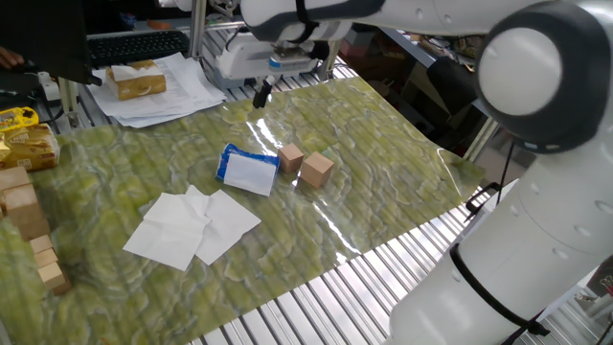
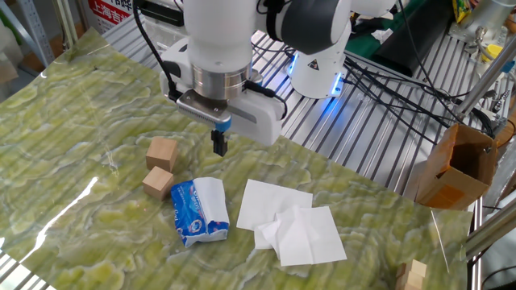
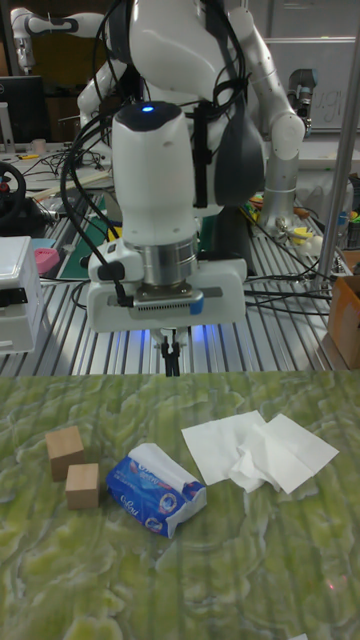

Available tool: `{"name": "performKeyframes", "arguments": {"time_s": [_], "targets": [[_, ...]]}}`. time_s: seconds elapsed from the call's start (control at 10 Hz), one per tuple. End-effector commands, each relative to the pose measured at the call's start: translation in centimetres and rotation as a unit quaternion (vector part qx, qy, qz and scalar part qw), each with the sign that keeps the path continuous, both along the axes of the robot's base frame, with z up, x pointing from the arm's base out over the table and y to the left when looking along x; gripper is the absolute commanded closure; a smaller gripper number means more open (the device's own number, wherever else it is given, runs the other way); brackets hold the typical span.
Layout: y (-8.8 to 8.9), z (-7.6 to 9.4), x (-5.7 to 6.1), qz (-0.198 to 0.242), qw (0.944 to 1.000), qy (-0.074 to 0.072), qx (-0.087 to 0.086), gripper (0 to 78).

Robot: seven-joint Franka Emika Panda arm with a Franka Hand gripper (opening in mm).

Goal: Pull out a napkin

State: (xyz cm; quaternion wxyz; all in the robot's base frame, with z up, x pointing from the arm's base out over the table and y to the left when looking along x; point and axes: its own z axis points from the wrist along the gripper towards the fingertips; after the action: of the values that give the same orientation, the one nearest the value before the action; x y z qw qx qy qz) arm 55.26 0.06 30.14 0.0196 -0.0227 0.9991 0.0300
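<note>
Closed gripper (image 2: 218, 146) above blue packet (image 2: 197, 212) — napkin (image 2: 213, 196) lying flat, untouched

White arm fills the upper frame, wrist pointing straight down. End effector (image 3: 172, 361) hangs high above the green mottled surface (image 3: 120, 570); its dark fingers look pressed together, tips clear of the cloth.

Blue tissue packet (image 3: 155, 494) lies left of centre on its side, a white napkin (image 3: 152, 458) lying flat along its far side.

Two wooden blocks to the left: the farther block (image 3: 65, 449) and the nearer block (image 3: 83, 486), nearly touching; nearer block just beside the packet.

Loose white tissues (image 3: 258, 449) lie right of the packet, overlapping, crumpled where they meet.

Ribbed metal bench top (image 3: 270, 345) behind the surface, cables (image 3: 290, 292) trailing across it.
</note>
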Motion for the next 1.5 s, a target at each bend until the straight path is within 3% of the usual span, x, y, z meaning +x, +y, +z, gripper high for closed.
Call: {"name": "performKeyframes", "arguments": {"time_s": [0.1, 0.3, 0.5, 0.7, 1.3, 1.5], "targets": [[0.02, 0.18, -0.43, 0.007, 0.9998, -0.002, -0.02, 77.6], [0.02, 0.18, -0.43, 0.006, 0.9995, 0.016, -0.028, 77.6], [0.02, 0.18, -0.43, 0.002, 0.998, 0.038, -0.05, 77.6], [0.02, 0.18, -0.43, -0.006, 0.9969, 0.051, -0.06, 77.6], [0.02, 0.18, -0.43, -0.03, 0.9965, 0.05, -0.06, 77.6], [0.02, 0.18, -0.43, -0.04, 0.995, 0.061, -0.068, 77.6]]}}
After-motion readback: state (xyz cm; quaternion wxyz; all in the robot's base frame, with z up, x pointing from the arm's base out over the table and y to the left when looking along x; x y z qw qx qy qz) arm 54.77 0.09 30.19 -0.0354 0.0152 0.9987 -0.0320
